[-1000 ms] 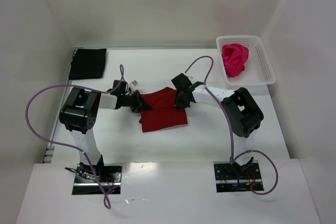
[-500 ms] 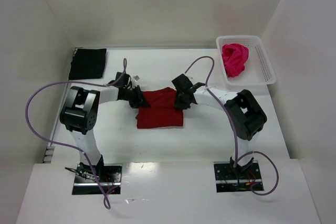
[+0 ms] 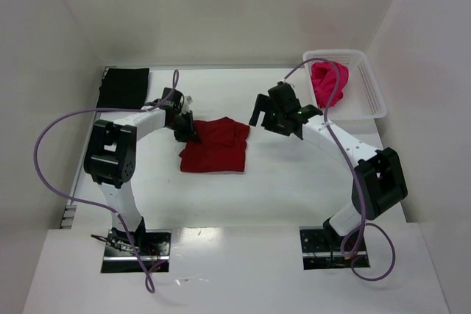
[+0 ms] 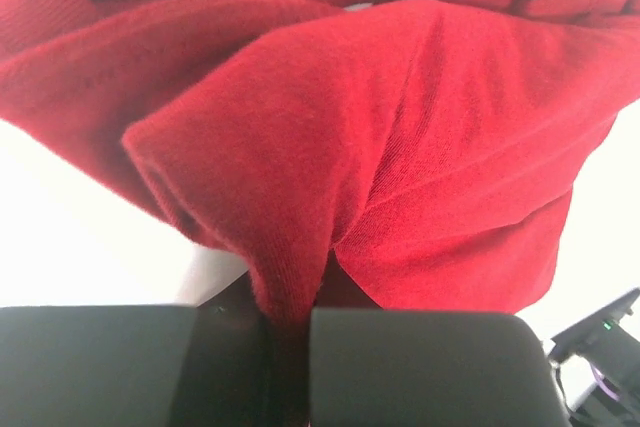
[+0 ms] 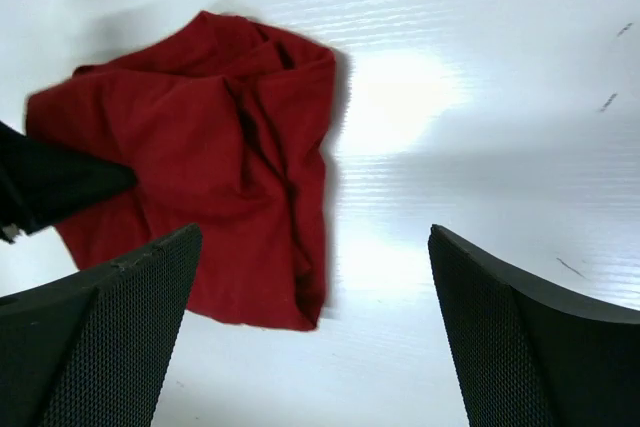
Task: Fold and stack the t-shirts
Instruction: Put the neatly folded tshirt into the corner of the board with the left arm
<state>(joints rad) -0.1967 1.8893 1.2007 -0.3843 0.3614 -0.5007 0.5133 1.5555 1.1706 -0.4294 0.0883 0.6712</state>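
Note:
The dark crimson red t-shirt lies bunched on the white table, left of the middle. My left gripper is shut on its left edge; in the left wrist view a fold of the red cloth runs down between the two black fingers. My right gripper hangs open above the table just right of the shirt, with nothing between its fingers; the red t-shirt lies below and to its left. A folded black t-shirt lies at the back left. A magenta-pink t-shirt sits crumpled in the basket.
The white lattice basket stands at the back right corner. White walls close the table on the left, back and right. Purple cables loop from both arms.
My right gripper has let go of the red t-shirt, opened wide and pulled back to the right and upward. My left gripper has dragged the shirt a little to the left and back.

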